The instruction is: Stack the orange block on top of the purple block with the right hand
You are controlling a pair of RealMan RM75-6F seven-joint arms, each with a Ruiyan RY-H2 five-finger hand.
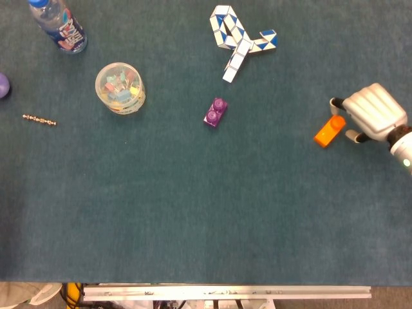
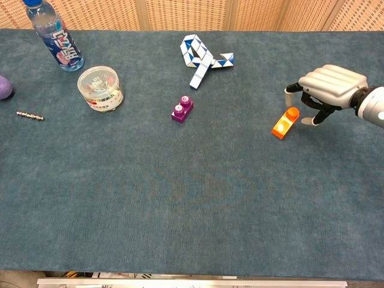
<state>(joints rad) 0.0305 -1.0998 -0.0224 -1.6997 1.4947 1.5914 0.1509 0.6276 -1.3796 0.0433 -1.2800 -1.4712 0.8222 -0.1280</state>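
Note:
The orange block [image 1: 329, 131] [image 2: 285, 123] lies on the blue-green table at the right. My right hand [image 1: 369, 117] [image 2: 325, 92] hovers just right of and over its far end, fingers apart around it, holding nothing. The purple block [image 1: 215, 112] [image 2: 182, 110] sits near the table's middle, well to the left of the orange one. My left hand is in neither view.
A blue-and-white snake puzzle [image 1: 236, 37] lies behind the purple block. At the left stand a clear tub of small pieces [image 1: 120, 87], a water bottle [image 1: 58, 25], a purple ball [image 1: 3, 84] and a short bead chain [image 1: 39, 120]. The table's front edge [image 1: 225, 291] runs along the bottom.

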